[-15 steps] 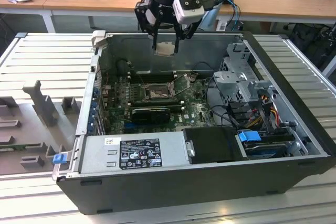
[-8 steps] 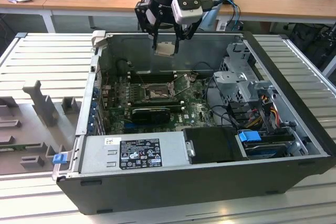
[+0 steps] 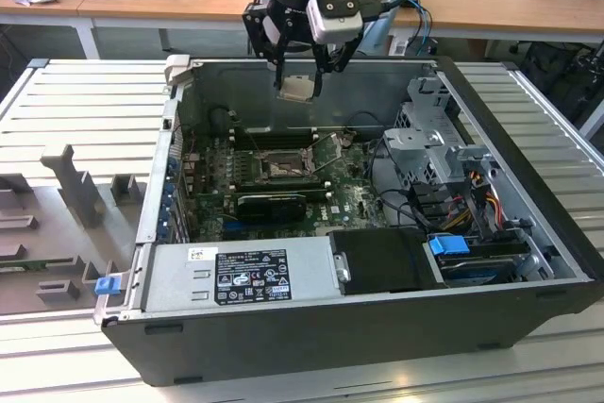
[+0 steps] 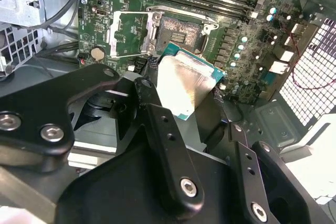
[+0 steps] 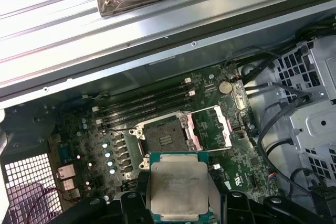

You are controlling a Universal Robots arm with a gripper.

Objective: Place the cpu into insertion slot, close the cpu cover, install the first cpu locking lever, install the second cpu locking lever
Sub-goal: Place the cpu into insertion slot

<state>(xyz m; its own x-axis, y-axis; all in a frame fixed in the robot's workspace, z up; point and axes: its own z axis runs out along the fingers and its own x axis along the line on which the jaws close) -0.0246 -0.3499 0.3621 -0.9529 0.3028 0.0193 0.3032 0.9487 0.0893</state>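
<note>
My gripper (image 3: 299,80) hangs above the board of the open computer case, shut on the cpu (image 3: 296,89), a flat silvery-beige square held level between the fingers. Both wrist views show the cpu (image 4: 185,85) (image 5: 178,188) clamped at its edges. Below it, on the green board, the insertion slot (image 3: 281,169) (image 5: 164,137) (image 4: 179,33) lies open and dark. The cpu cover (image 5: 212,127) (image 4: 128,34) is swung open beside the slot, and the green board shows through its window. The cpu is well above the slot and apart from it.
Long black memory slots (image 3: 274,137) run behind the socket and a black card (image 3: 272,203) lies in front of it. A power supply (image 3: 241,273) fills the near side. A metal drive cage (image 3: 444,139) and cables (image 3: 472,195) stand at the exterior view's right.
</note>
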